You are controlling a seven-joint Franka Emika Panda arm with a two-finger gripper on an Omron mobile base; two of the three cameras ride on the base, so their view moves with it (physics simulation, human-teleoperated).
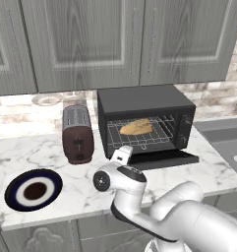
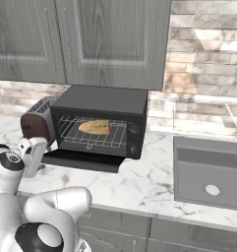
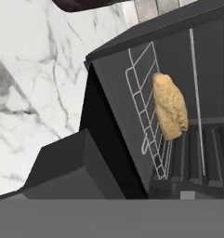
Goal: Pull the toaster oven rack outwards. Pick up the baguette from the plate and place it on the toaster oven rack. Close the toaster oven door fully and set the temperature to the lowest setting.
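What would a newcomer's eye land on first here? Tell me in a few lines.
The golden baguette lying on the wire toaster oven rack inside the black toaster oven, whose toaster oven door is folded down flat onto the marble counter. To the left sits the navy plate with nothing on it, and a maroon slot toaster stands beside the oven.

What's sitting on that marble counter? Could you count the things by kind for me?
Ovens: 1, the toaster oven, door down
Toasters: 1, the maroon toaster
Breads: 1, the baguette on the rack
Plates: 1, the plate
Total: 4
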